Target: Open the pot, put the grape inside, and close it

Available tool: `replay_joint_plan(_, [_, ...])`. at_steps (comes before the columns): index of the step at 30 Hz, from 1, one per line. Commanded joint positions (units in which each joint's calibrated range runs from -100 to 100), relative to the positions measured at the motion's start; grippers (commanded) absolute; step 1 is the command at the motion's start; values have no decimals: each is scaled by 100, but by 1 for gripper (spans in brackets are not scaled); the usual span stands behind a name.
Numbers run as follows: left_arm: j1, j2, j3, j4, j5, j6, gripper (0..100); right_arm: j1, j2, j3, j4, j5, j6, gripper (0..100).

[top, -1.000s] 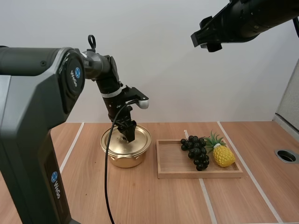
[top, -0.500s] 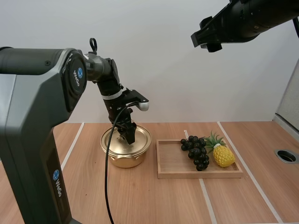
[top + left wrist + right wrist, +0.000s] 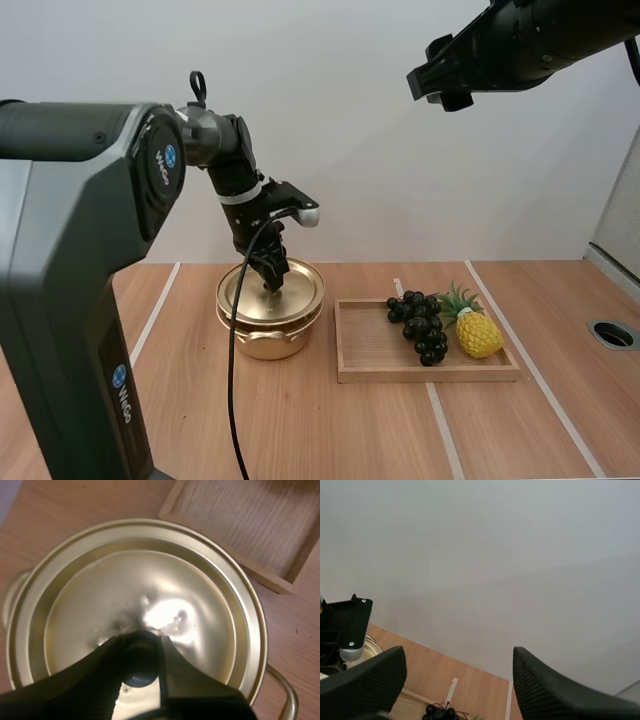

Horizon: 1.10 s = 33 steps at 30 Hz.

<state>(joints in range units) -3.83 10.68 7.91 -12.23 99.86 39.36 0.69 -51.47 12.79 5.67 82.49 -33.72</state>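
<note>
The gold pot (image 3: 262, 340) stands on the table left of the wooden tray (image 3: 370, 372). Its gold lid (image 3: 292, 290) lies over the pot's mouth, and my left gripper (image 3: 272, 283) comes down on its centre. In the left wrist view the left gripper (image 3: 140, 652) is shut on the lid's dark knob (image 3: 140, 669), with the shiny lid (image 3: 150, 580) spread beneath. The dark bunch of grapes (image 3: 420, 325) lies in the tray. My right gripper (image 3: 438, 85) hangs high above the table, open, its fingers (image 3: 545, 690) wide apart with nothing between them.
A yellow toy pineapple (image 3: 478, 333) lies in the tray right of the grapes. The tray's corner (image 3: 227, 560) sits close beside the pot's rim (image 3: 254, 615). A round hole (image 3: 612, 334) is set in the table at the far right.
My left gripper's fingers have shut on the lid's knob. The gripper has risen slightly, and the lid looks a little higher over the pot. The right arm has stayed still.
</note>
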Motion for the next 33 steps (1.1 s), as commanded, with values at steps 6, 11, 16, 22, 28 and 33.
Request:
replay_joint_plan(6, [-7, -1499, -1129, -77, 14, -415, 0, -20, -46, -55, 423, -384, -50, 100])
replay_joint_plan(11, [164, -2389, -1867, -77, -249, -1243, 0, -20, -46, -55, 517, -583, -50, 100])
replay_joint_plan(16, [462, -3093, -2744, -252, -1285, -1687, 0, -20, -46, -55, 519, -452, -52, 100])
replay_joint_plan(22, [809, -3550, -4089, -360, -2054, -2279, 0, -20, 63, -55, 503, 83, -52, 100])
replay_joint_plan(28, [857, -3588, -5489, -385, -2112, -2692, 0, -20, 616, -55, 226, 956, -52, 100])
replay_joint_plan(33, [857, -3588, -6357, -347, -2308, -3005, 0, -20, 1237, -55, 110, 1575, -52, 100])
